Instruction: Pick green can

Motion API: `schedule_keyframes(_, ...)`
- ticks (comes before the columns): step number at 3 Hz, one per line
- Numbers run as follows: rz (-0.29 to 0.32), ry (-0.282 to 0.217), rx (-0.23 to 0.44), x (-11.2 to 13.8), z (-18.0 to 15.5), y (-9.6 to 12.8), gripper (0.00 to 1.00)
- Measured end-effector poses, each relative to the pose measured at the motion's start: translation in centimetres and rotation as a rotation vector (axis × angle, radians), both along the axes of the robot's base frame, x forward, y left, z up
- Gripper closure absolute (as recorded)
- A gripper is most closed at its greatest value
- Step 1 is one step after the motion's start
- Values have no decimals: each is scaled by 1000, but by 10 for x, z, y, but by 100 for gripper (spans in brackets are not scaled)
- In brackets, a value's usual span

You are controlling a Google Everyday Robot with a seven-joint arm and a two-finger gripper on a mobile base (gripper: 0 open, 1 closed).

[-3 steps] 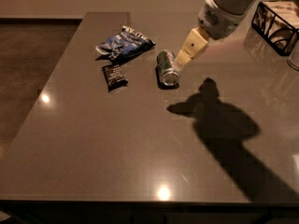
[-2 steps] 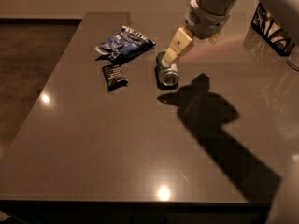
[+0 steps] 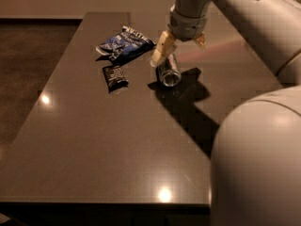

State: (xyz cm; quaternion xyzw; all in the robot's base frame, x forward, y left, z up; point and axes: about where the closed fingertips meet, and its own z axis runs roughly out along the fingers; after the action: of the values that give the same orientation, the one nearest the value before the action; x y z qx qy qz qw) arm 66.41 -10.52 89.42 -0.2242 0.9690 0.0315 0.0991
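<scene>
Camera view: one green can (image 3: 169, 71), one gripper (image 3: 179, 51) over it with fingers apart, one blue bag (image 3: 123, 44), one black packet (image 3: 114, 76).

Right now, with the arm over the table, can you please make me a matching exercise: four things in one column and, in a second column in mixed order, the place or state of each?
Things
1. dark green metal drink can
2. blue crinkled snack bag
3. small black wrapper packet
4. pale two-finger pincer

Places or states
A. open, poised just over the can's far end
B. lying on its side, round end toward the camera
C. farthest back of the three items lying on the dark table
D. left of the can, nearer the camera than the bag

Pairs: 1-B, 2-C, 3-D, 4-A.
</scene>
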Motion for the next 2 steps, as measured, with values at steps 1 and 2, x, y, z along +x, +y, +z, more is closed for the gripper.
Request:
schedule_keyframes(1,-61,37,-21,14,-14,6,0)
schedule_keyframes(2,-107,68,-38,21,-27,10,0)
